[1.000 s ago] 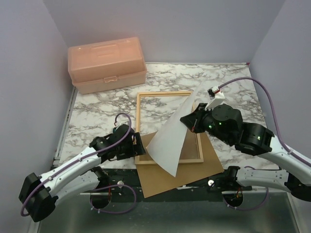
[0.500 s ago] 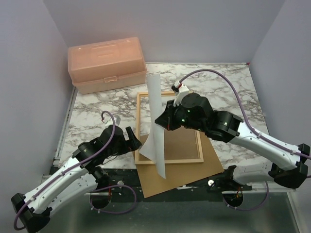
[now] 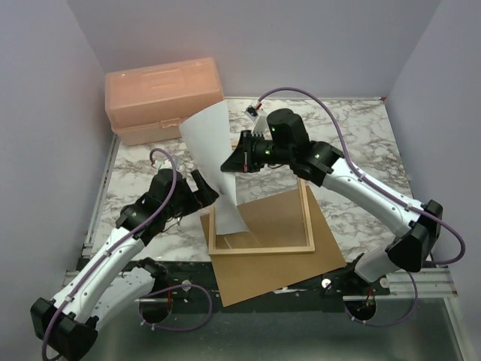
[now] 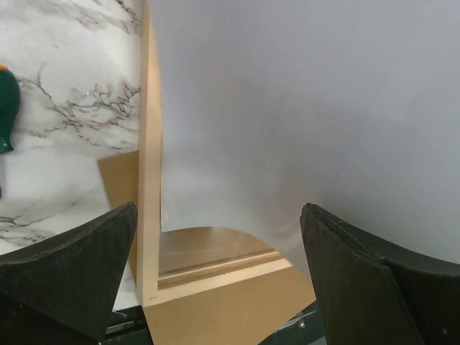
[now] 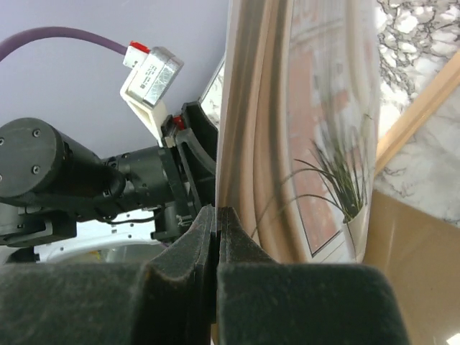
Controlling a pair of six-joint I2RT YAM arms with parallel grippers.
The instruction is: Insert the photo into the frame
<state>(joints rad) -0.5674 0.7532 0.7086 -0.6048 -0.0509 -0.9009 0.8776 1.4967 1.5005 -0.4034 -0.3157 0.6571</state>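
Observation:
The photo (image 3: 212, 154) stands on edge as a curved sheet, white back toward my left arm, its lower end over the left part of the frame (image 3: 260, 247). My right gripper (image 3: 230, 164) is shut on the photo's edge; in the right wrist view the printed plant side (image 5: 316, 144) rises from the pinched pads (image 5: 237, 244). My left gripper (image 3: 207, 188) is open just left of the sheet. In the left wrist view the white back (image 4: 302, 108) fills the space between the spread fingers (image 4: 374, 280), with nothing held, and the frame's left bar (image 4: 149, 144) runs up the picture.
A brown backing board (image 3: 301, 271) lies under the frame's near part and sticks out toward the table's front edge. A peach toolbox (image 3: 165, 98) stands at the back left. Marble tabletop (image 3: 361, 158) shows to the right of the frame.
My right arm has swung the photo left and farther back, toward the frame's left bar. My left gripper has opened wider and risen beside the sheet.

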